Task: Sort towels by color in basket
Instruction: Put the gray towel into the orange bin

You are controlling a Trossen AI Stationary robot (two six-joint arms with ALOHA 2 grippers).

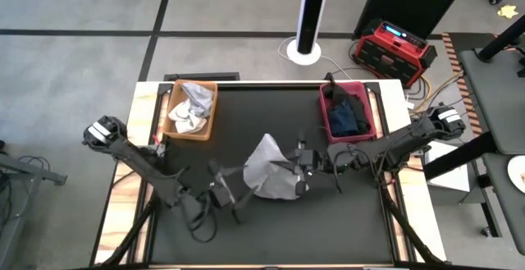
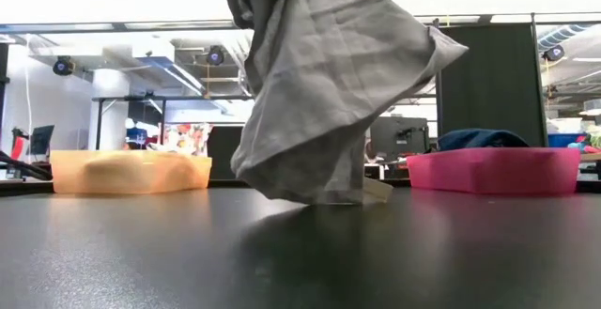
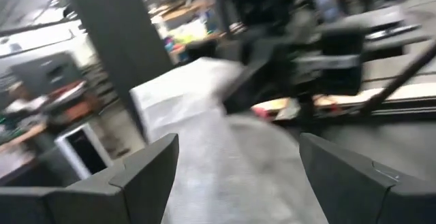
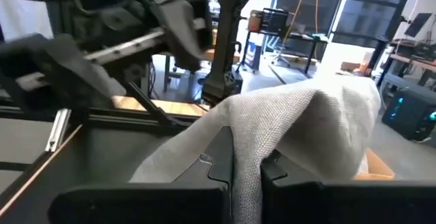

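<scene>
At the centre of the black matte table [image 1: 246,237], one light grey woven towel [image 1: 273,170] hangs in soft, draped folds, its lower edge brushing the tabletop in the low view. The right gripper [image 1: 302,165], at the cloth's 3 o'clock edge, is clamped on the fabric; its wrist view shows the coarse weave pinched between two dark fingers [image 4: 221,163]. The left gripper [image 1: 232,194], near the cloth's 8 o'clock side, stands with its jaws spread wide and nothing between them, the grey cloth lying just ahead of its two fingers [image 3: 146,173]. Two shallow rectangular plastic baskets sit along the far edge: an orange basket [image 1: 204,132] at 11 o'clock, holding crumpled white and pale grey towels [image 1: 189,110], count unclear, and a pink-red basket [image 1: 373,121] at 1 o'clock, holding bunched dark towels [image 1: 346,114], navy and black, count likewise unclear.
</scene>
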